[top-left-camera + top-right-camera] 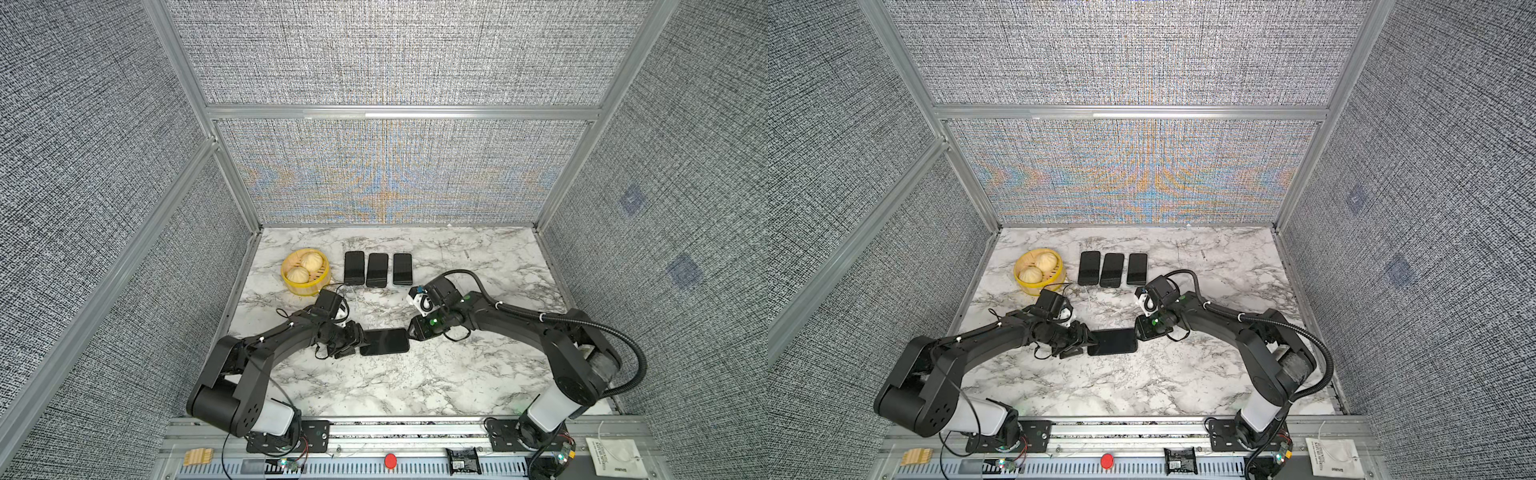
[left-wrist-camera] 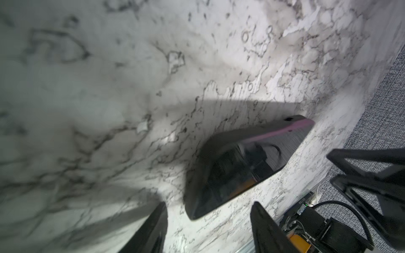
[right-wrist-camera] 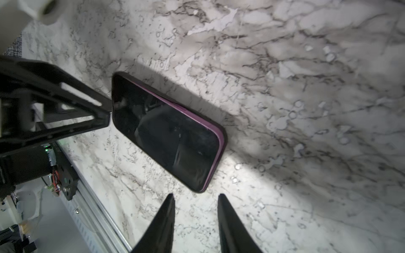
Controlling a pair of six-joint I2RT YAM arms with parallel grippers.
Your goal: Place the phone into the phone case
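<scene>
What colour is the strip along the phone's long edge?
Purple. The phone shows it best in the right wrist view.

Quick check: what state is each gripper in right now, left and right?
Left gripper: open, holding nothing, at one end of the phone.
Right gripper: open, holding nothing.

We see the phone (image 1: 384,341) (image 1: 1113,341) lying flat and screen-up near the middle of the marble tabletop (image 1: 415,382), its long axis running left to right. Its screen (image 3: 166,135) is black, glossy and unlit. It sits inside a dark case (image 2: 198,173) whose rim wraps its edges. A thin purple strip shows between the screen and the rim along the far long edge and round the right end. We cannot tell whether the phone is pressed fully home.
</scene>
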